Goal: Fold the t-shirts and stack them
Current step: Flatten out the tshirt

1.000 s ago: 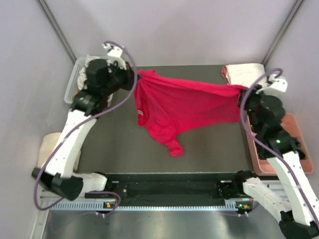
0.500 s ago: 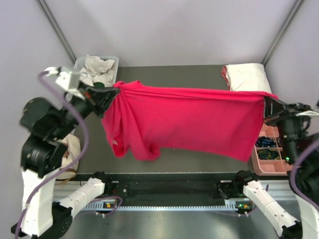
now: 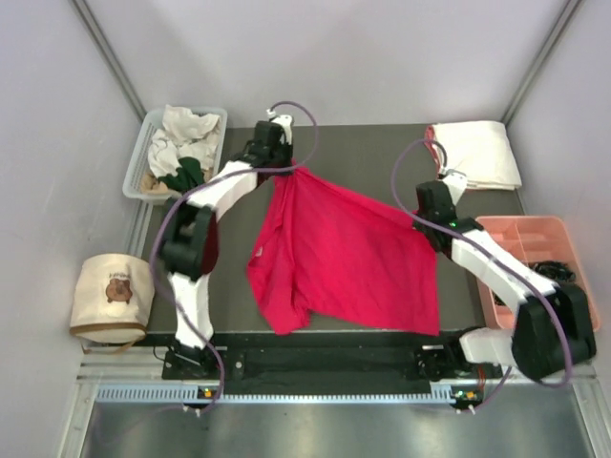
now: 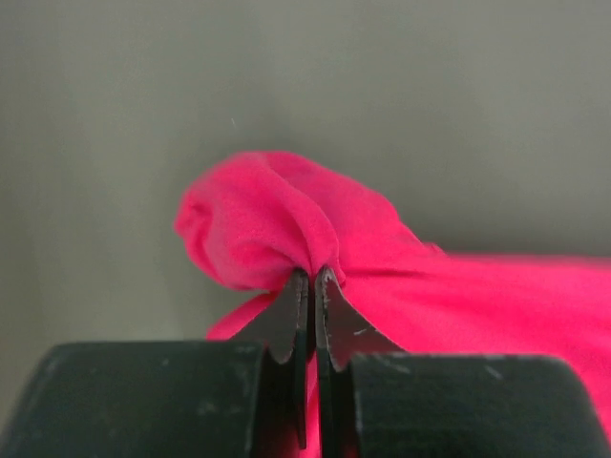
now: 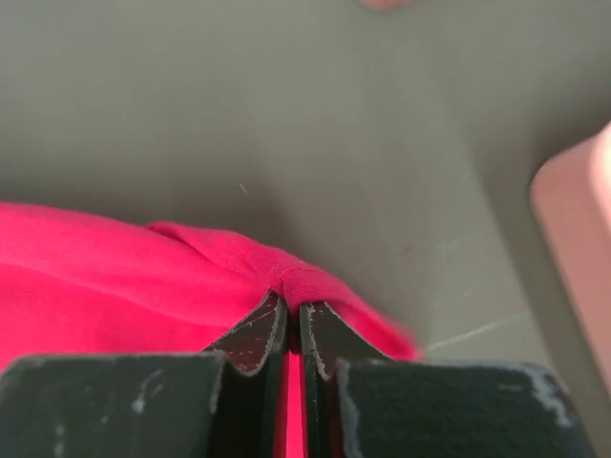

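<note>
Lowered from its taut mid-air stretch, the red t-shirt is now draped on the table. Its held edge slants from the left gripper, farther back, to the right gripper. Both are clamped on cloth, and the body trails toward the near edge.

Left end effector, right end effector apparently pinched closed.

Crimson t-shirt, cream folded shirt, beige bear-print bag, salmon tray.
</note>
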`<state>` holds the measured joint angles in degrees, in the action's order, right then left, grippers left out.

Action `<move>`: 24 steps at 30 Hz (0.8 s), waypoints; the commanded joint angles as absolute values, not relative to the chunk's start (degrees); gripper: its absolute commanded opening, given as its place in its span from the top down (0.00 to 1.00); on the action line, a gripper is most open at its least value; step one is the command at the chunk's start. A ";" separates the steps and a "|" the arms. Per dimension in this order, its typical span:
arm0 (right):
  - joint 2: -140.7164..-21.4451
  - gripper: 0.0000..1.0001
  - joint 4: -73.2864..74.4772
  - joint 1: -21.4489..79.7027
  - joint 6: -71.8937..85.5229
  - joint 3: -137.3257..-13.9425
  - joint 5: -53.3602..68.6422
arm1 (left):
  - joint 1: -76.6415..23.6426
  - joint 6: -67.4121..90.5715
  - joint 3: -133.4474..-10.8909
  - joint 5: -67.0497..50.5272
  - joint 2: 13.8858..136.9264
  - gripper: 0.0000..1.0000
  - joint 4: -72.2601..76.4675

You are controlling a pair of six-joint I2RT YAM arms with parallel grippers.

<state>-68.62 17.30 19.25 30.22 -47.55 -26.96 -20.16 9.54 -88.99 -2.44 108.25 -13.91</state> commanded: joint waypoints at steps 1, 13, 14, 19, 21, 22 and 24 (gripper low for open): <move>-75.22 1.00 9.33 18.99 35.24 -49.30 -27.68 | -19.51 6.76 -109.35 0.45 126.97 1.00 -10.09; -83.06 1.00 12.13 18.19 34.54 -55.72 -33.74 | -19.16 5.45 -120.85 -0.53 141.51 0.88 -5.80; -83.06 1.00 12.04 18.11 34.63 -55.64 -33.75 | -19.07 5.28 -120.41 -0.53 140.46 0.88 -5.54; -83.41 0.69 11.16 18.19 34.89 -55.28 -33.57 | -18.63 4.66 -115.77 -0.53 136.85 0.48 -3.52; -83.50 0.29 10.81 17.93 34.72 -55.37 -33.84 | -18.55 5.09 -114.53 1.49 134.74 0.18 -3.69; -83.58 0.16 10.72 17.93 34.54 -55.89 -34.01 | -18.54 5.36 -113.22 1.67 133.87 0.01 -3.95; -83.32 0.01 11.25 17.93 33.84 -56.95 -35.32 | -18.46 6.23 -110.76 2.37 130.53 0.01 -4.48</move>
<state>-83.15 12.80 18.31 34.15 -53.39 -32.34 -19.05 5.56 -113.93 0.08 139.81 -6.98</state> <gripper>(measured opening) 0.924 0.974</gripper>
